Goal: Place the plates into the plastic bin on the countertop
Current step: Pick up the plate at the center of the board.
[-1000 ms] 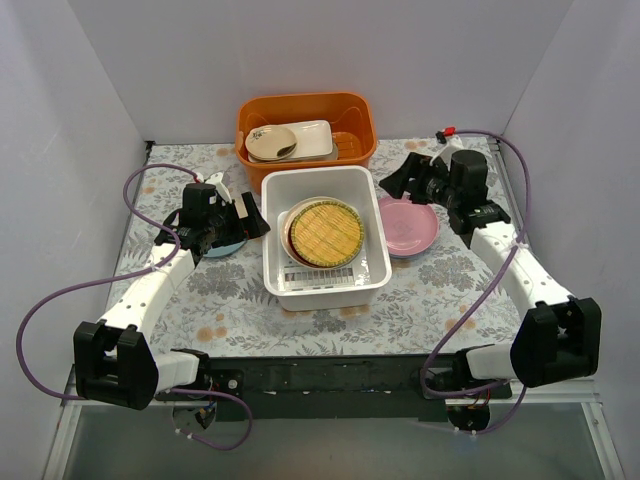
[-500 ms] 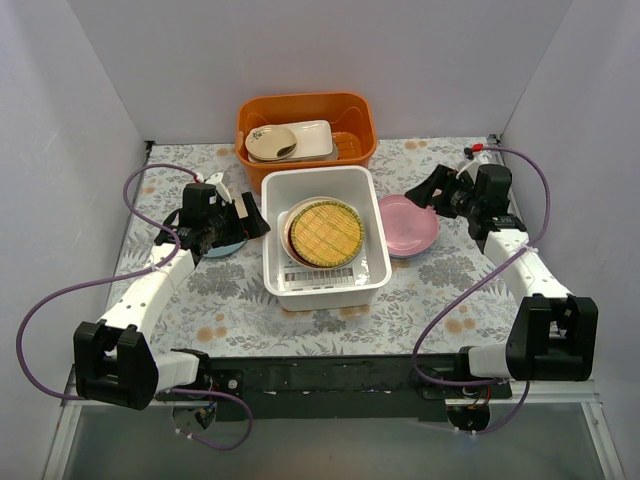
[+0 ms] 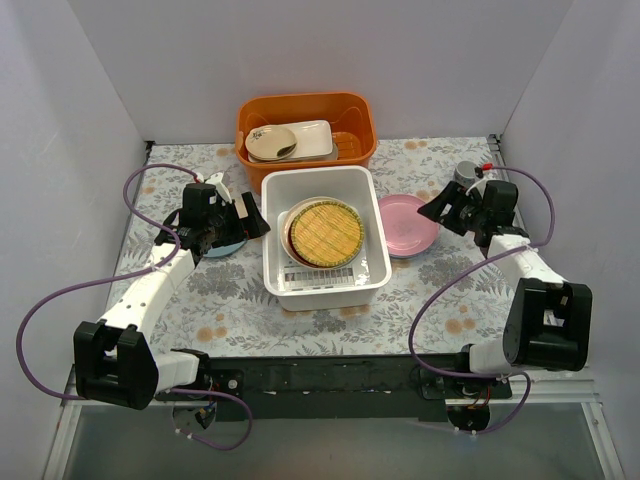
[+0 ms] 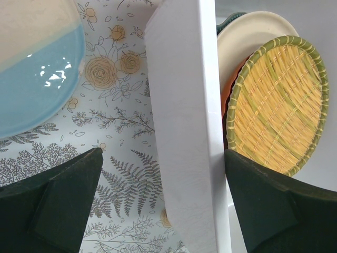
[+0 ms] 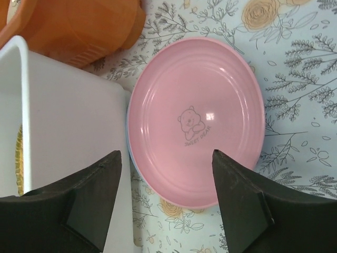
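Note:
The white plastic bin (image 3: 372, 215) stands mid-countertop and holds a stack of plates with the yellow woven plate (image 3: 326, 232) on top. In the left wrist view the yellow plate (image 4: 279, 105) lies over a red-brown edge (image 4: 230, 89), a cream plate (image 4: 247, 31) and a teal edge (image 4: 226, 21). The light blue plate (image 3: 222, 247) (image 4: 31, 89) lies left of the bin. My left gripper (image 3: 250, 222) (image 4: 163, 205) is open, with its jaws either side of the bin's left wall (image 4: 184, 132). The pink plate (image 3: 407, 225) (image 5: 197, 121) lies right of the bin. My right gripper (image 3: 437, 207) (image 5: 166, 205) is open, above the pink plate's right side.
An orange tub (image 3: 305, 110) (image 5: 79, 26) stands behind the bin and holds a beige oval dish with a spoon (image 3: 272, 142) and a white tray. The bin's right wall (image 5: 63, 121) almost touches the pink plate. The countertop (image 3: 450, 290) has white walls on three sides.
My right arm has swung from behind the pink plate to its right side, with the gripper now pointing left at the plate. The left arm and the plates have not moved.

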